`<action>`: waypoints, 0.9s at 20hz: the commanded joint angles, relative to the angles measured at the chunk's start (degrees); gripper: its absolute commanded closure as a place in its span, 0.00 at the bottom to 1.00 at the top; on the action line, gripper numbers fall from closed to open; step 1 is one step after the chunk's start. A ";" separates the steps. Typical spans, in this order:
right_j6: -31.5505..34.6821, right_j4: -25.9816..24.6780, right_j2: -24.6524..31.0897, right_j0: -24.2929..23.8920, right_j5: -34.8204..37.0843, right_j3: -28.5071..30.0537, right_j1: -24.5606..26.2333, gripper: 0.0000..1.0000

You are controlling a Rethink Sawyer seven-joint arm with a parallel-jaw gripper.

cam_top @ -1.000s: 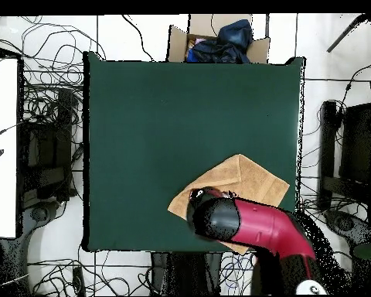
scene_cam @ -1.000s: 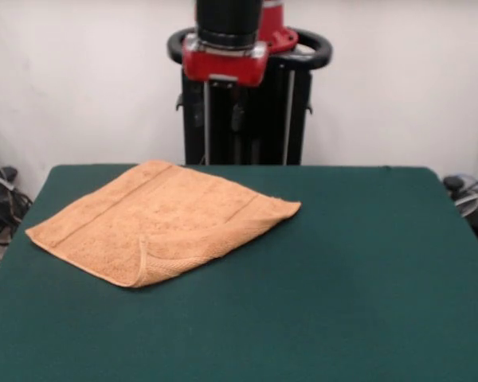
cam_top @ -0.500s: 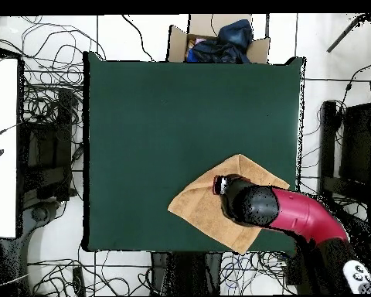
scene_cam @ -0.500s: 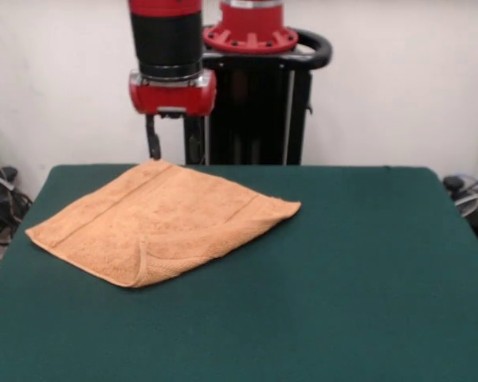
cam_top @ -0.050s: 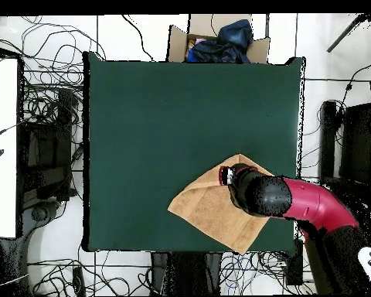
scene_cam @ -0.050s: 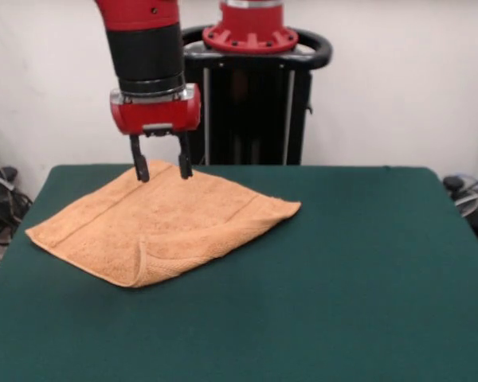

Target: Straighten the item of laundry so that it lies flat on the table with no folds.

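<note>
The end effector (scene_cam @ -0.050s: 162,168) hangs over the towel's (scene_cam @ -0.050s: 163,222) near part, away from the pedestal (scene_cam @ -0.050s: 251,95). The rest of the towel spreads away from it on the tabletop (scene_cam @ -0.050s: 342,270), with a doubled-over edge on the same side as the end effector.

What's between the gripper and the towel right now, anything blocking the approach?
Nothing visible. The open gripper hangs over the towel near its folded edge, with only open space below; the table around it holds no other object.
</note>
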 commanded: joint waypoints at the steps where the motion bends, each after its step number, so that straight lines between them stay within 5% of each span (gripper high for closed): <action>1: -13.27 -4.71 10.33 -1.20 2.71 -4.03 2.88 0.00; 18: -9.68 -15.54 1.20 4.80 7.73 -15.27 9.10 0.00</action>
